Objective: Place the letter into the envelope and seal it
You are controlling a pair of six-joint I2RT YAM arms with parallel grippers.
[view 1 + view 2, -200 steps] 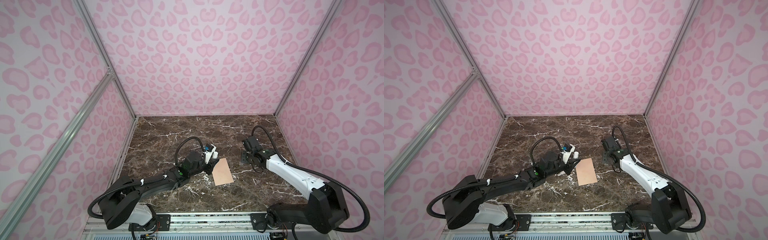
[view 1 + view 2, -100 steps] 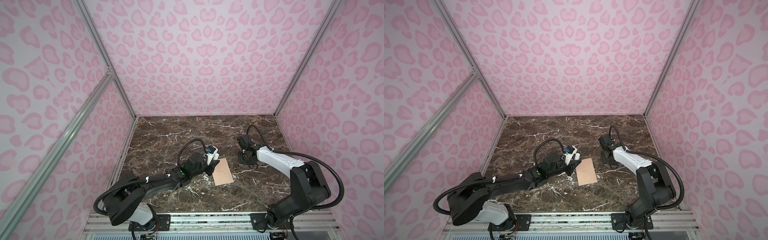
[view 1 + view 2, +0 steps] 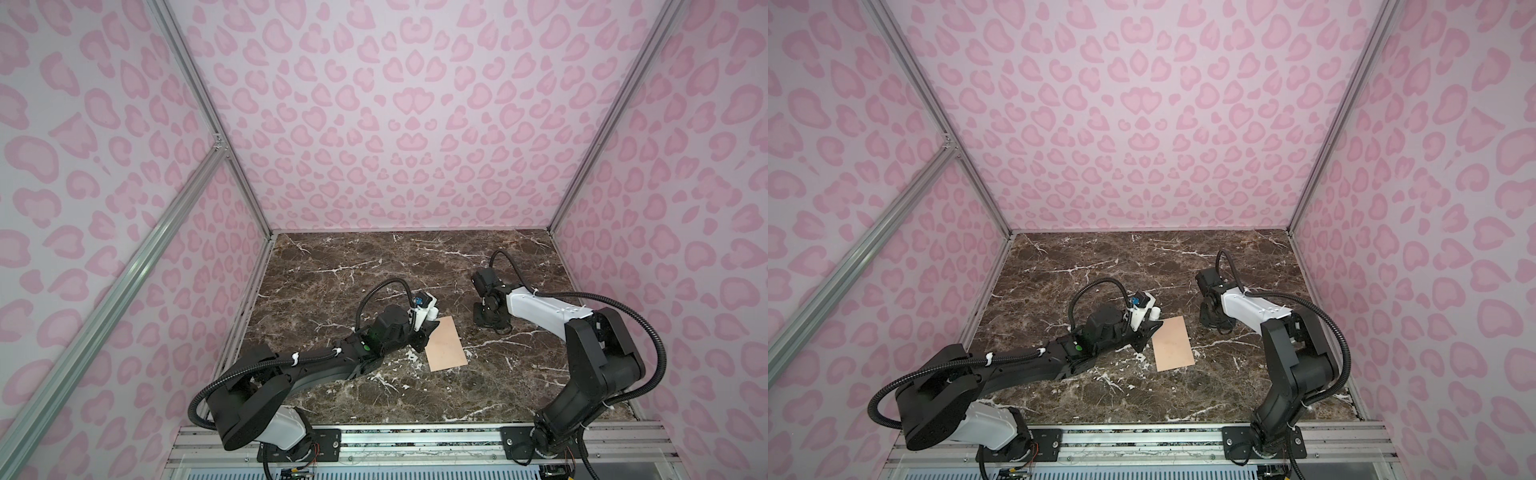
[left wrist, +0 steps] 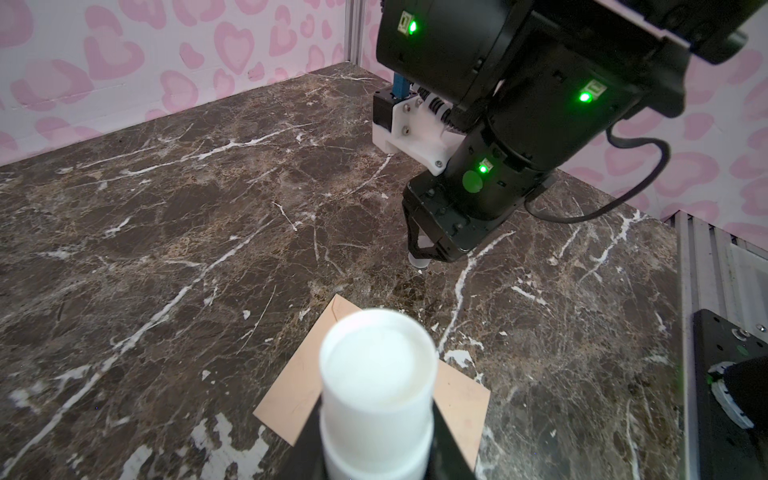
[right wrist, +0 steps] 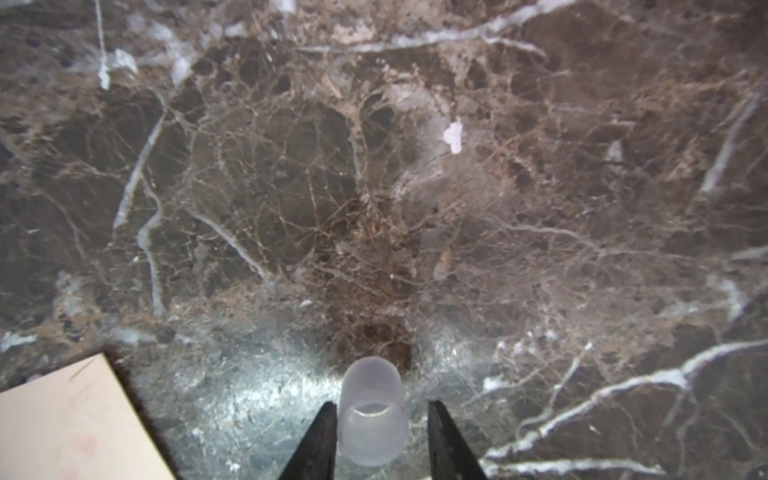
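While the left gripper [image 4: 376, 419] clamps one glue tube [image 4: 376, 374] near one envelope [image 3: 445, 344], the right gripper [image 5: 381, 404] gapes loosely around one cap [image 5: 371, 432].

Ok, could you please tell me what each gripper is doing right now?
Left gripper: closed on the white glue stick.
Right gripper: open around the translucent cap, not gripping.
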